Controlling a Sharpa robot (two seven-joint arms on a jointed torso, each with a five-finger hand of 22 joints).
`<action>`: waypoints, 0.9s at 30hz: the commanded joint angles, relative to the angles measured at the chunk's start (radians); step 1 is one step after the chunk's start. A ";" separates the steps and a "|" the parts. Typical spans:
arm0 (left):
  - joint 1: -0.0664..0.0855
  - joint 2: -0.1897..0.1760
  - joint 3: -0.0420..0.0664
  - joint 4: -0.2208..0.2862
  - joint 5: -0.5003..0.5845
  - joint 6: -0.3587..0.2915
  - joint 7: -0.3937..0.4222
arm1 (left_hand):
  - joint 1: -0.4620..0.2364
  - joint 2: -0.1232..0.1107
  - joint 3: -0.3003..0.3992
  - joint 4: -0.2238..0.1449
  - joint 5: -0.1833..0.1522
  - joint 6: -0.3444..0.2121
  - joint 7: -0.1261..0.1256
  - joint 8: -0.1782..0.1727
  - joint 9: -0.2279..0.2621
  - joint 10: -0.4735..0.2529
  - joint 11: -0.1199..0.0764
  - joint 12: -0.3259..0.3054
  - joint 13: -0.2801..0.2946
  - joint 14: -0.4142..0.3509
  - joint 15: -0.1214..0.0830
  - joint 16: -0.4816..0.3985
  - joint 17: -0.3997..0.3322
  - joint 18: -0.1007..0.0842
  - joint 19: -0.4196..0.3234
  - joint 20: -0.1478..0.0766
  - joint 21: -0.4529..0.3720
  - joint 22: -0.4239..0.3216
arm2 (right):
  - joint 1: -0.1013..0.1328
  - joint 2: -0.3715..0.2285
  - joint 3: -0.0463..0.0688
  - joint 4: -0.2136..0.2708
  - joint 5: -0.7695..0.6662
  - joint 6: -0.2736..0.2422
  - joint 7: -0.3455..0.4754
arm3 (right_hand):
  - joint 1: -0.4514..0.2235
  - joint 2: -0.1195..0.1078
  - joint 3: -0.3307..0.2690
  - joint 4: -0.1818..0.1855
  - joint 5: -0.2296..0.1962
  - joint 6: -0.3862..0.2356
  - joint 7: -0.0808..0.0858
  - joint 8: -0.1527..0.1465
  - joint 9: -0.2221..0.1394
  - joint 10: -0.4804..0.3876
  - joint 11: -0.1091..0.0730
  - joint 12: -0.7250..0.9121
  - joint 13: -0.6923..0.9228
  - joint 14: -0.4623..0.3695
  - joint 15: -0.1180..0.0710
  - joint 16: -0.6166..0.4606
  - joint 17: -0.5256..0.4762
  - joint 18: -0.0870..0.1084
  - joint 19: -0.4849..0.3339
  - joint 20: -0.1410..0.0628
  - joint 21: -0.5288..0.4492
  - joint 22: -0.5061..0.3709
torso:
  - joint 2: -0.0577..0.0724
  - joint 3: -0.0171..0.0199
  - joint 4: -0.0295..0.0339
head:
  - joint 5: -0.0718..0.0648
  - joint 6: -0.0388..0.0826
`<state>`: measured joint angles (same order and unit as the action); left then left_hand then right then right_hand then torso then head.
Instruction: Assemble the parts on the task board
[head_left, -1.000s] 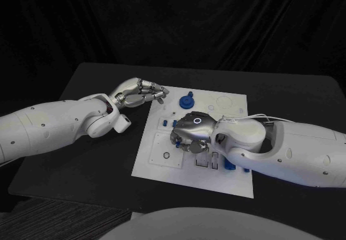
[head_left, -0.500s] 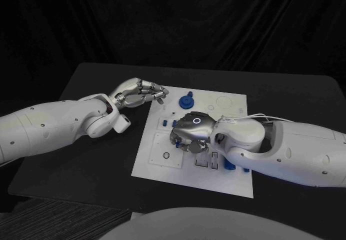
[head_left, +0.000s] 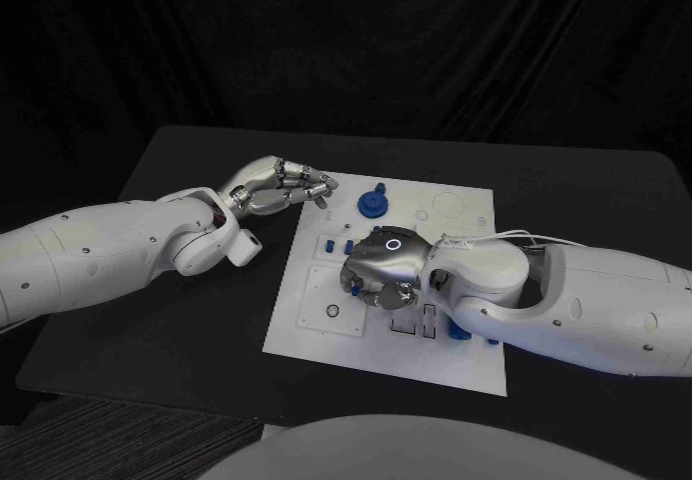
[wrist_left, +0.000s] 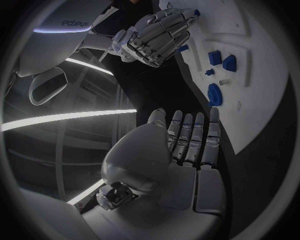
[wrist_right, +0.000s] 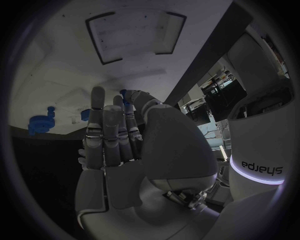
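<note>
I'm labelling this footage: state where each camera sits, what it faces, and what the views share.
Head view: above, looking down at the task board; left hand and right hand enter.
Left wrist view: behind the left hand, facing the board.
Right wrist view: behind the right hand, facing the board.
Shared: the round blue part.

R hand (head_left: 381, 272) over task board (head_left: 325, 330) (L hand (head_left: 274, 187) beside).

Head camera looks down; wrist cameras close; all share the task board (head_left: 389, 290).

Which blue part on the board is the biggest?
The round blue part near the task board's far edge, beside the left hand; the others are small blocks.
</note>
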<state>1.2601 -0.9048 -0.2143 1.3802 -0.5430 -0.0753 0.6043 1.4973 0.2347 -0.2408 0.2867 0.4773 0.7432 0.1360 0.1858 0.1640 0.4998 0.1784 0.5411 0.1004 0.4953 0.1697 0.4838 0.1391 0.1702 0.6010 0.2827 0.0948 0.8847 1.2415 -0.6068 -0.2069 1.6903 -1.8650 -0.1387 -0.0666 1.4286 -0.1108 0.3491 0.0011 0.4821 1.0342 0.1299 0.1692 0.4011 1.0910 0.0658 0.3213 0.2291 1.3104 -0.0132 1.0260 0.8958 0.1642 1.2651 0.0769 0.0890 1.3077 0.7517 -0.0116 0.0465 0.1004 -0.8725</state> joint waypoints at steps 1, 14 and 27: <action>-0.002 0.002 0.001 0.001 0.006 0.012 0.009 | 0.012 0.001 0.005 0.000 0.004 0.001 0.005 0.007 -0.002 -0.001 0.006 0.004 -0.002 0.003 0.005 0.004 -0.001 0.006 0.008 0.002 0.004 -0.001 | -0.005 -0.001 0.000 0.001 -0.008 0.014 -0.012 | -0.007 0.000 -0.001 -0.004 -0.003 0.009 -0.002 0.006 0.001 0.010 0.000 -0.005 0.000 -0.005 0.000 -0.006 -0.001 0.011 -0.007 0.003 0.003 0.026 | 0.000 0.0001 0.0003 | 0.001 0.000; -0.002 0.004 0.001 0.000 0.006 0.014 0.007 | 0.013 0.002 0.006 0.000 0.005 0.001 0.004 0.007 -0.002 0.000 0.006 0.004 -0.002 0.003 0.005 0.004 -0.001 0.006 0.008 0.002 0.004 -0.001 | -0.009 -0.001 0.000 -0.006 -0.008 0.012 -0.019 | -0.011 -0.001 -0.001 -0.005 -0.004 0.001 0.001 -0.003 -0.003 0.002 0.003 -0.012 -0.002 -0.008 0.002 -0.010 -0.006 0.011 -0.010 0.004 0.003 0.025 | 0.000 0.0002 -0.0002 | 0.001 0.000; -0.003 0.005 0.001 -0.001 0.006 0.017 0.006 | 0.015 0.002 0.008 0.000 0.006 0.001 0.005 0.007 -0.003 0.000 0.007 0.004 -0.002 0.004 0.006 0.005 -0.002 0.006 0.008 0.002 0.004 -0.002 | -0.015 0.001 0.000 -0.017 -0.008 0.014 -0.038 | -0.041 -0.015 0.004 -0.003 -0.116 -0.201 -0.012 -0.107 -0.083 -0.157 0.044 -0.070 -0.014 -0.070 0.033 -0.069 -0.075 0.006 -0.043 0.029 -0.023 0.013 | -0.001 0.0005 -0.0003 | 0.003 0.000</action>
<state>1.2586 -0.9020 -0.2143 1.3783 -0.5430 -0.0702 0.6006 1.5013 0.2387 -0.2408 0.2867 0.4772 0.7432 0.1360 0.1897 0.1630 0.4998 0.1784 0.5411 0.0996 0.4953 0.1697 0.4838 0.1383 0.1701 0.6010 0.2827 0.0948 0.8839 1.2309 -0.6060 -0.2062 1.6753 -1.8652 -0.1370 -0.0731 1.3957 -0.1224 0.3492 0.0013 0.3700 0.8437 0.1211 0.0638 0.3215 0.9457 0.1062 0.2558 0.2179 1.2465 0.0184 0.9604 0.8248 0.1642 1.2284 0.1061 0.0693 1.3075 0.7516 -0.0109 0.0462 0.1026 -0.8725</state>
